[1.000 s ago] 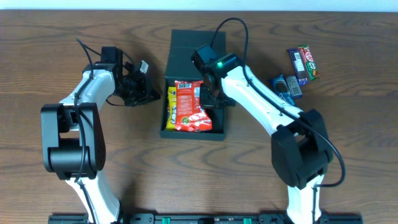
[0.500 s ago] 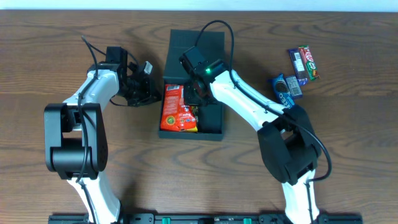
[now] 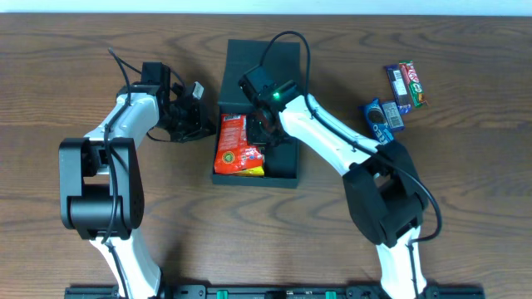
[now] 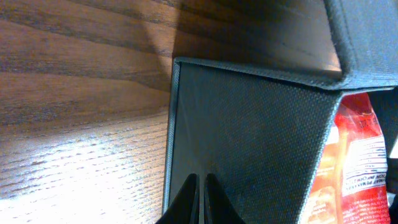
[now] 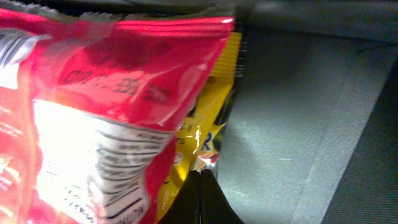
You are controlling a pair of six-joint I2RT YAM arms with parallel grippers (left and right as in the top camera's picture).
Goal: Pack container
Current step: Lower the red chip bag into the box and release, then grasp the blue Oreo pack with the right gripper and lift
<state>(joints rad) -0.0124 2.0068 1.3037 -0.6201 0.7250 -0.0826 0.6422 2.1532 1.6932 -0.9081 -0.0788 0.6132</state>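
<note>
The dark teal container (image 3: pixel 284 159) lies open mid-table, its flap lid (image 3: pixel 258 56) folded back. A red snack packet (image 3: pixel 232 143) lies against its left inner side, on top of a yellow packet (image 3: pixel 252 170). My right gripper (image 3: pixel 268 137) is inside the container, shut, with its tips (image 5: pixel 200 179) touching the yellow packet's edge (image 5: pixel 200 127) beside the red packet (image 5: pixel 93 93). The container floor (image 5: pixel 292 143) to the right is bare. My left gripper (image 3: pixel 199 124) is shut, its tips (image 4: pixel 200 186) at the container's outer left wall (image 4: pixel 249 118). The red packet (image 4: pixel 357 168) shows beyond that wall.
Loose snacks lie on the table at the right: a red chocolate bar (image 3: pixel 412 83), a dark blue bar (image 3: pixel 396 85) beside it, and a blue cookie packet (image 3: pixel 381 118). The wooden table (image 3: pixel 465 208) lies all around.
My right gripper has moved left inside the container and pushed the red and yellow packets against its left side. My left arm shifted slightly. Little has moved in the last half second.
</note>
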